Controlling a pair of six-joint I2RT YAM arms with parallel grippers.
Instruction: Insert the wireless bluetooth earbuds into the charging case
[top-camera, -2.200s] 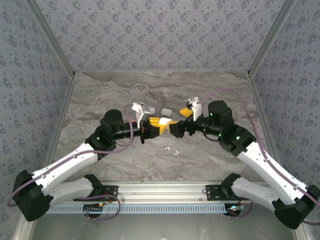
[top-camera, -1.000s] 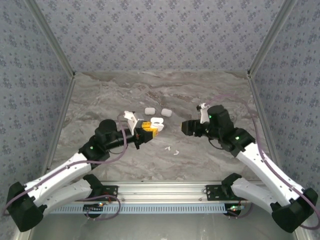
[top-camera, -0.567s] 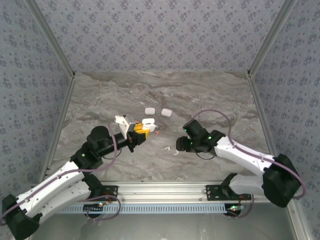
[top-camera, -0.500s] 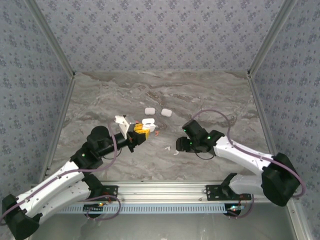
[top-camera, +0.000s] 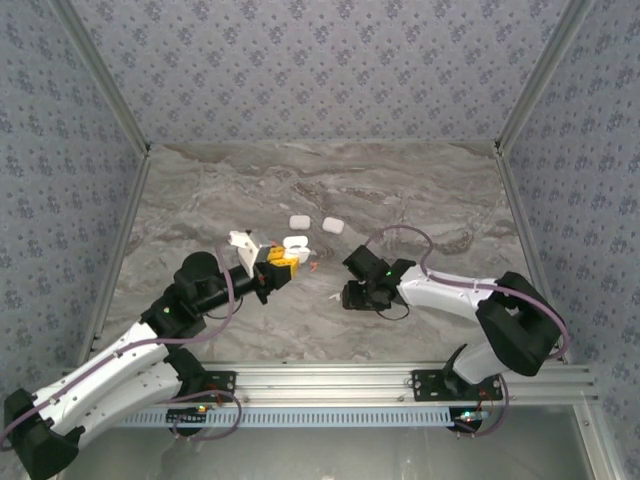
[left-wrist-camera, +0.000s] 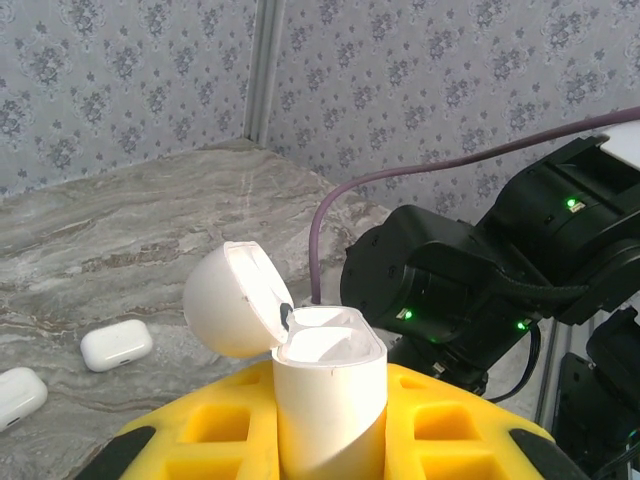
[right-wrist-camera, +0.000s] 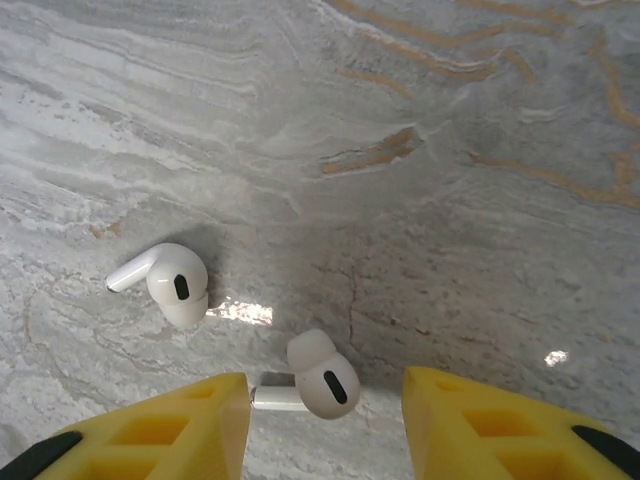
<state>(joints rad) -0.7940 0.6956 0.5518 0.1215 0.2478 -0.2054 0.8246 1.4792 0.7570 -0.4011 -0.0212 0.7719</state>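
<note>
My left gripper (top-camera: 281, 263) is shut on a white charging case (left-wrist-camera: 330, 400), held upright with its lid (left-wrist-camera: 233, 300) flipped open and both wells showing. My right gripper (right-wrist-camera: 325, 425) points down at the table, open. One white earbud (right-wrist-camera: 321, 384) lies between its yellow fingers (right-wrist-camera: 170, 435), its stem end close to the left finger and a clear gap on the right side. A second white earbud (right-wrist-camera: 174, 285) lies a little beyond, to the left. From above, the right gripper (top-camera: 348, 296) sits low on the table, right of the held case (top-camera: 296, 246).
Two closed white cases (top-camera: 299, 221) (top-camera: 333, 226) lie on the marble table (top-camera: 430, 200) behind the grippers; the same cases (left-wrist-camera: 116, 345) (left-wrist-camera: 15, 395) appear in the left wrist view. A small coral-red piece (top-camera: 314, 265) lies beside the left gripper. Patterned walls enclose three sides.
The right arm swung inward and down to the table over the earbuds, its jaws narrowing. The left arm drew back left with the case, then held still.
</note>
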